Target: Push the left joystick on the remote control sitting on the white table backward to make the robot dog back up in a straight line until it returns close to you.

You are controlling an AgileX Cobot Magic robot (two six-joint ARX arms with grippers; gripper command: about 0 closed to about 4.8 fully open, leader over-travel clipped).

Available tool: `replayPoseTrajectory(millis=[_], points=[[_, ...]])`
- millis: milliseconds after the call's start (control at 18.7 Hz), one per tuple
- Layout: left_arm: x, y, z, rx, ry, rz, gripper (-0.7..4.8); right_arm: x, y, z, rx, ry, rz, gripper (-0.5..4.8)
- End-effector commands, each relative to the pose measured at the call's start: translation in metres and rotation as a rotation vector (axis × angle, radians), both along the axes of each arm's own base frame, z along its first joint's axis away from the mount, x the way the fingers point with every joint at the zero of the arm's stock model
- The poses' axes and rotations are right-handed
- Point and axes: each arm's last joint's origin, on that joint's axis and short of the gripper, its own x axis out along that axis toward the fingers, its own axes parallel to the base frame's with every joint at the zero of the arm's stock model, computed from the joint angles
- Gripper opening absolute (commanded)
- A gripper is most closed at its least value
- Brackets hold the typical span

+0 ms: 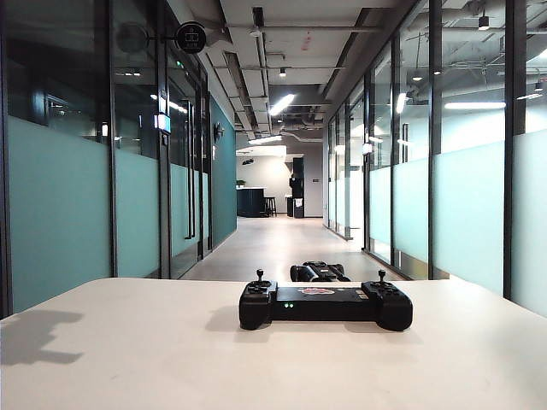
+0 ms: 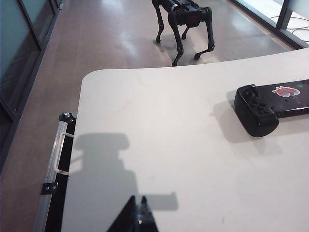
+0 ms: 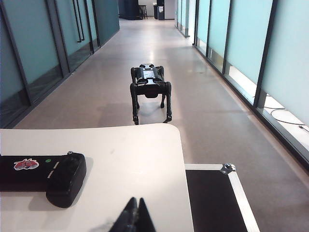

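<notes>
- Hovering back from the remote control [image 1: 325, 304], I have both arms off it, and neither of them shows in the exterior view.
- My left gripper [image 2: 137, 212] hangs over bare white table [image 2: 159, 145], well apart from the remote's left end; its fingertips meet in a point and carry nothing.
- My right gripper [image 3: 135, 215] sits near the remote's right grip, not touching it, pinched fully shut and empty.
- I judge the shut tips suit nudging a thin stick, not grasping it.
- The remote lies flat on the table, sticks upright, its pinkish sticker [image 3: 26, 165] facing up, so each stick is reachable from above.
- The left joystick [image 1: 260, 276] stands upright on the remote's left end, untouched by either gripper.
- The robot dog [image 3: 150, 89] stands on the corridor floor just beyond the remote's far table edge, already near me.
- From that I judge the backing-up is largely done.
</notes>
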Motion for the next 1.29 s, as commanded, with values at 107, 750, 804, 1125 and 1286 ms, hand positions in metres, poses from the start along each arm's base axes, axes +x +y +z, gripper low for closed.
replayPoseTrajectory(millis=[107,750,804,1125,1286], points=[[0.000,0.000,0.002,-0.008,-0.013,-0.002,-0.05,0.000,0.000,-0.001,-0.002,-0.012,-0.003,-0.06],[0.000,0.000,0.002,-0.008,-0.013,-0.001,-0.05,0.000,0.000,-0.001,-0.002,-0.010,-0.003,-0.06],[0.000,0.000,0.002,-0.008,-0.013,-0.001,-0.05,0.000,0.000,-0.001,-0.002,-0.010,-0.003,-0.06],[-0.008,0.006,0.010,-0.040,-0.109,0.004,-0.06,0.000,0.000,-0.001,-0.002,-0.010,-0.003,-0.06],[-0.015,0.016,0.014,-0.066,-0.178,-0.026,-0.06,0.000,0.000,-0.001,-0.002,-0.010,-0.003,-0.06]])
